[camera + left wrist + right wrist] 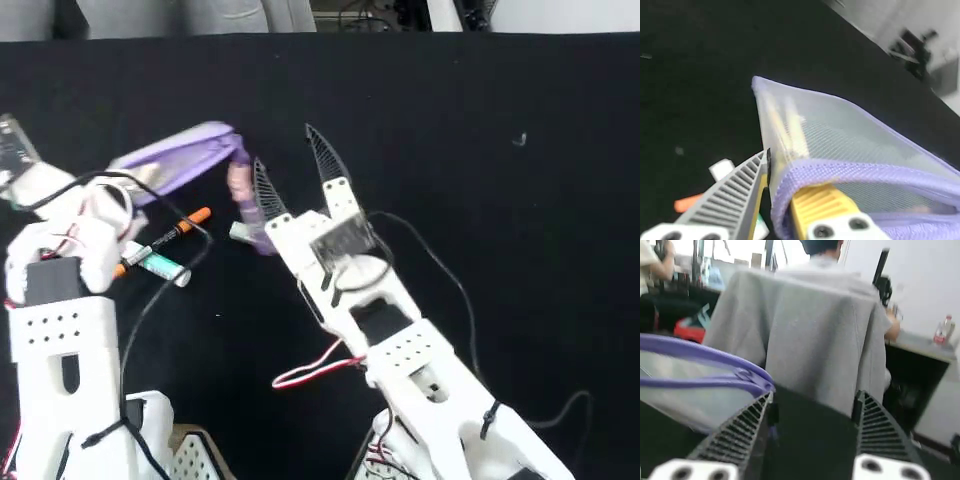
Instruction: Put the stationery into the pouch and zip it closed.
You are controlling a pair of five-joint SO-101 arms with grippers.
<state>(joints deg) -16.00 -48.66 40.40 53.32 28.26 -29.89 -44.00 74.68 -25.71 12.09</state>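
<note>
— Two arms work over the black table (480, 150). What does the left gripper (780, 170) have?

— Its jaws are clamped on the purple rim of the mesh pouch (180, 160), which it holds at the table's left side.

— And the right gripper (284, 150)?

— It is spread wide with nothing between the jaws. One finger (265, 190) sits right at the end of the pouch that faces the right arm. I can't tell whether it is touching.

— Is anything inside?

— Two pale sticks, perhaps pencils (790, 127), show through the mesh.

— And outside?

— An orange marker (178, 231) and a teal-and-white pen (160, 265) lie on the table just beside the left arm, under the pouch's edge.
</note>
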